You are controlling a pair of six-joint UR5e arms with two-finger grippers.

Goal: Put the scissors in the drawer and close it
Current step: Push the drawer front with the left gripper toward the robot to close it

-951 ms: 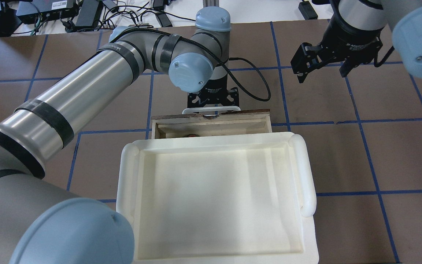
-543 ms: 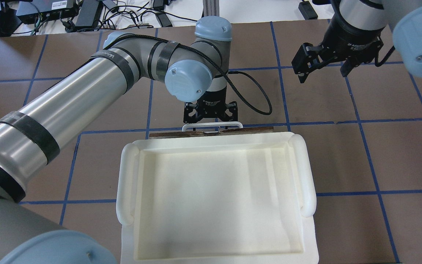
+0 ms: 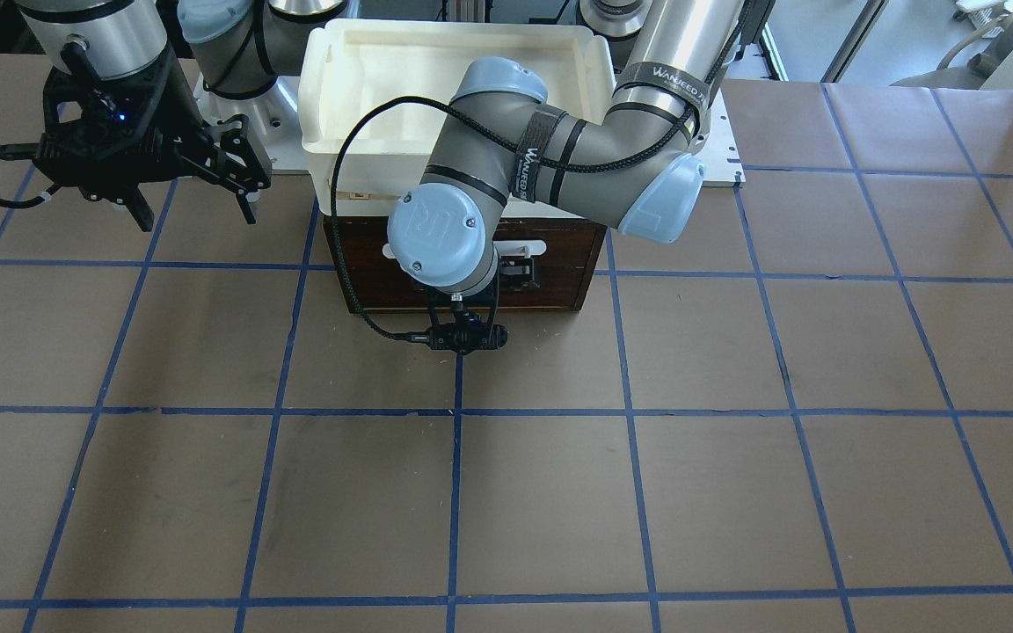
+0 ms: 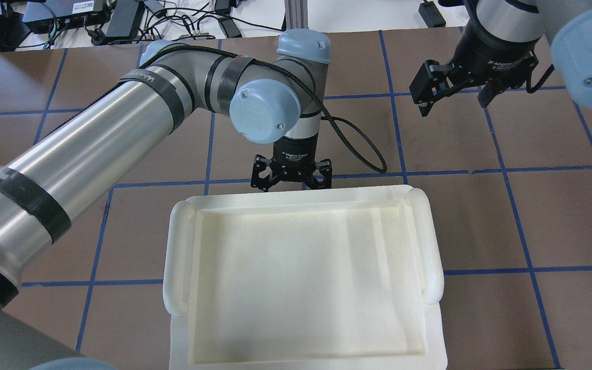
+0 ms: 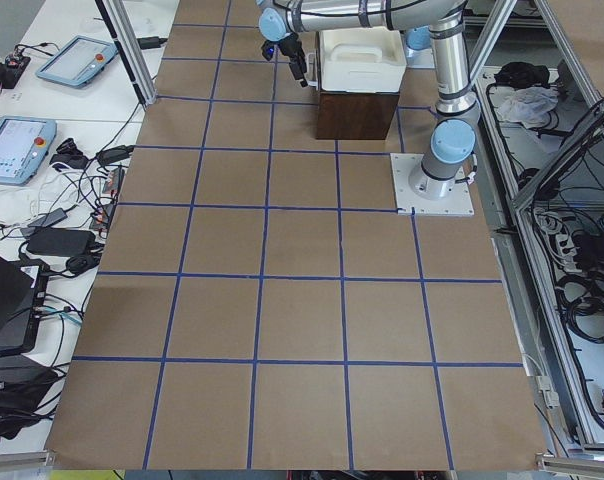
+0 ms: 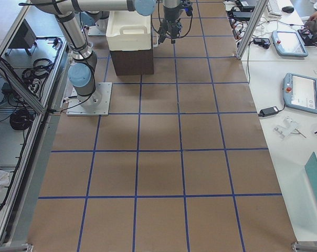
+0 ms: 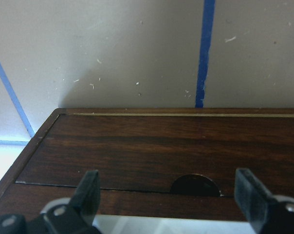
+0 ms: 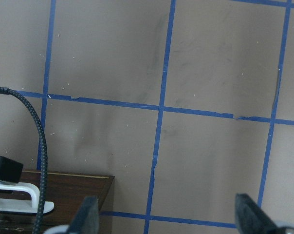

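Okay, drawer (image 3: 564,251) sits flush in its cabinet (image 3: 375,286) under the white tray (image 4: 432,241). Left gripper (image 4: 291,181) at its front, fingers spread wide. Right gripper (image 4: 452,104) hangs well apart, fingers spread too.

A brown surface (image 5: 302,320) gridded with blue tape lines (image 3: 454,492) fills the room. White benches (image 6: 300,157) alongside carry teach pendants (image 6: 301,92) and tangled cables (image 4: 172,20).
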